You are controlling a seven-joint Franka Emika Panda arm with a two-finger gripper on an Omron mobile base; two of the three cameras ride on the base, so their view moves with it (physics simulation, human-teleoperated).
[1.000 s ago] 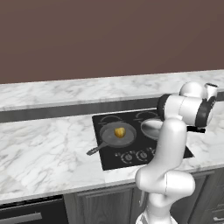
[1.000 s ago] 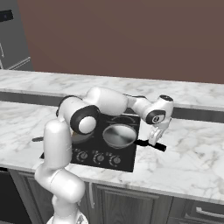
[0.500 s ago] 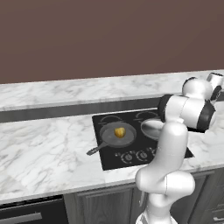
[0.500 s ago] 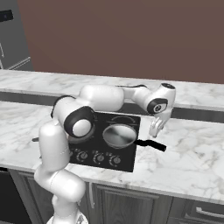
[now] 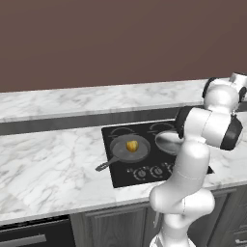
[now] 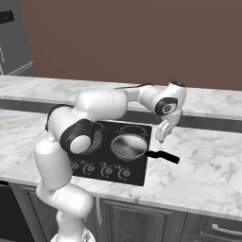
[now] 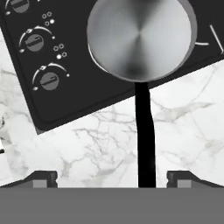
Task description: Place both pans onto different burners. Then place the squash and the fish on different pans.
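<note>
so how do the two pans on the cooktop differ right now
The dark grey skillet holds the yellow squash; the silver pan is empty. The skillet's short handle matches its body; the silver pan has a long straight black handle. Both are round, shallow, and sit side by side on the black cooktop.

My two base cameras look forward and down from behind me, left and right, sharing the cooktop [image 5: 144,159]. My hand camera looks down close on the silver pan [image 7: 140,39] and marble counter [image 7: 96,148].

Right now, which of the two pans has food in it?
The dark grey skillet, on the cooktop's left side; the yellow squash sits in it. The silver pan with the black handle is empty.
</note>
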